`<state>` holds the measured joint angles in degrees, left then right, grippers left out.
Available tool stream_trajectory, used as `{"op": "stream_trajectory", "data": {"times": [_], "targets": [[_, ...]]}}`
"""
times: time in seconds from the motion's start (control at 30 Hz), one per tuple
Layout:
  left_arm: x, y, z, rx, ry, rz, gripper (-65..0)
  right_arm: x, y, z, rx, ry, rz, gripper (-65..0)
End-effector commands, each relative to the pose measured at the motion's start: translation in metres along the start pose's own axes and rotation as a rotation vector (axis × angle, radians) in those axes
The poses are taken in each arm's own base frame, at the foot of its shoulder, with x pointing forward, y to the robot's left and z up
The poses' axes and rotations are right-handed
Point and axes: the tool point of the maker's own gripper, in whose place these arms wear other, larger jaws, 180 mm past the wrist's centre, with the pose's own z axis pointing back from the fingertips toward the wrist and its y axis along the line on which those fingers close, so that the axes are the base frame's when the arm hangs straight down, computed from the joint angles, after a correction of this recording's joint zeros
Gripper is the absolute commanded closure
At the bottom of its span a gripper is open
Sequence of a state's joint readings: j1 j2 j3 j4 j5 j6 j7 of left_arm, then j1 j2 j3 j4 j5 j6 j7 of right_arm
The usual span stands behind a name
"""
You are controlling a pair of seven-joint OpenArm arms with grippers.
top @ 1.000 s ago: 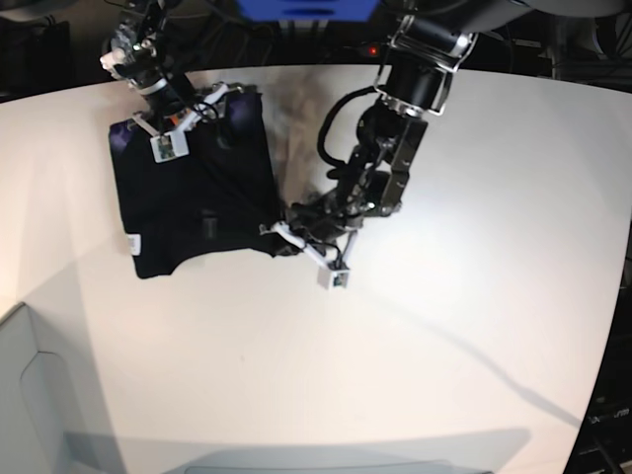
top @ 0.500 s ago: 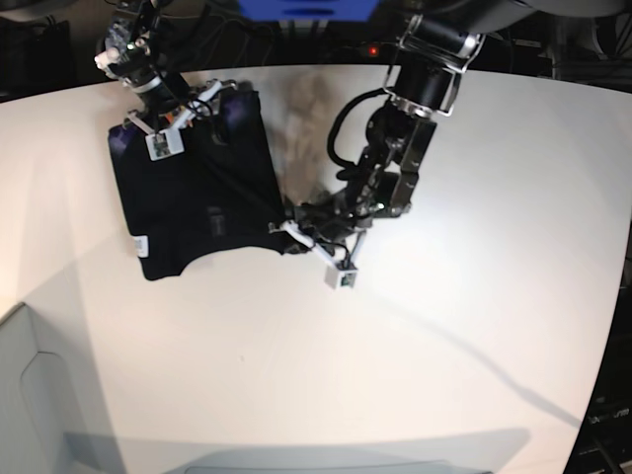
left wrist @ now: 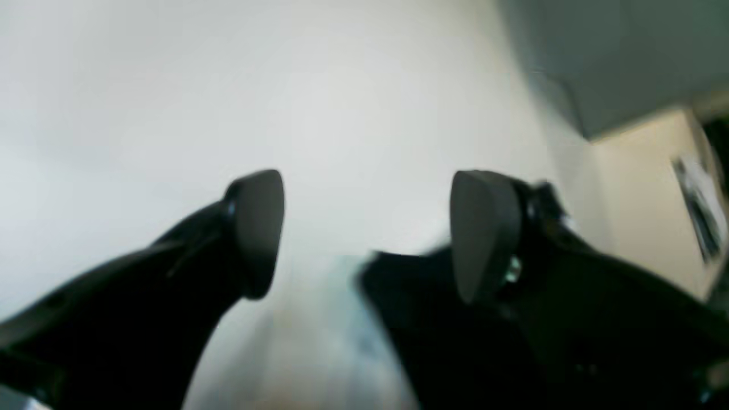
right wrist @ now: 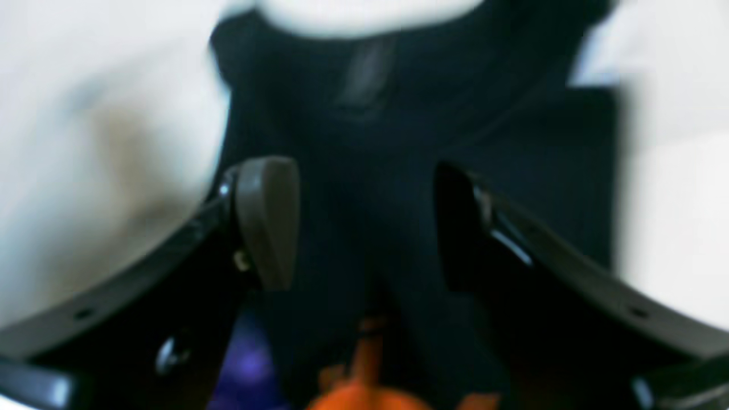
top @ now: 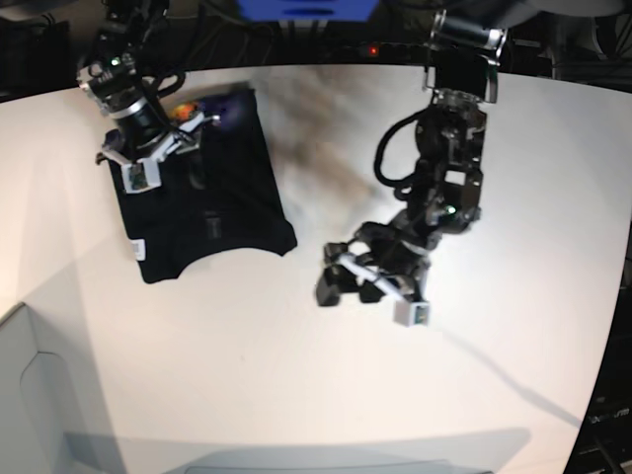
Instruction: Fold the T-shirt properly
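Observation:
The black T-shirt point(top: 212, 193) lies folded at the back left of the white table point(top: 296, 375), with its small white tag point(top: 135, 245) at the lower left corner. A bit of orange and purple print shows at its far edge point(top: 202, 107). My right gripper point(top: 148, 158) is open and hovers over the shirt's far left part. In the right wrist view its jaws stand apart point(right wrist: 364, 228) over black cloth point(right wrist: 364, 114), with orange print point(right wrist: 353, 393) below. My left gripper point(top: 341, 279) is open and empty over bare table, right of the shirt's near corner. Its fingers point(left wrist: 259, 228) frame the white table.
A grey bin point(top: 20, 395) stands at the front left corner. The table's far edge with dark clutter and cables point(top: 296, 30) runs behind both arms. The left arm point(top: 449, 178) reaches down from the back right.
My left gripper has let go of the shirt's near right corner and pulled away to the front right. My right gripper has shifted left, and print colour now shows at the far edge.

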<state>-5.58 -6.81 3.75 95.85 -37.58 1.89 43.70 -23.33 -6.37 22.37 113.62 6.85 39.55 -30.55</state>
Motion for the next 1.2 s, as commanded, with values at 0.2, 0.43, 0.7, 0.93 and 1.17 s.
{"op": "stream_trajectory", "data": {"times": [0.2,0.43,0.7,0.93,1.17], "targets": [[0.017,0.1,0.076,0.15,-0.107,0.199,-44.1,0.013,-0.092,0.012,-0.243,-0.058,-0.055,-38.3],[0.015,0.207,0.181,0.45,-0.229,0.314,-44.1,-0.048,-0.115,-0.001,-0.241,0.071,-0.163,-38.1],[0.0,0.24,0.238,0.591,-0.251,0.342,-44.0,-0.064,-0.111,0.002,-0.235,0.104,-0.187,-38.1],[-0.022,0.221,0.267,0.634,-0.181,0.268,-43.8,-0.033,-0.124,0.032,-0.327,0.029,-0.14,-38.1],[-0.078,0.197,0.311,0.702,0.007,0.22,-20.4,-0.054,-0.138,0.106,-0.512,0.144,-0.161,-37.8]]}}
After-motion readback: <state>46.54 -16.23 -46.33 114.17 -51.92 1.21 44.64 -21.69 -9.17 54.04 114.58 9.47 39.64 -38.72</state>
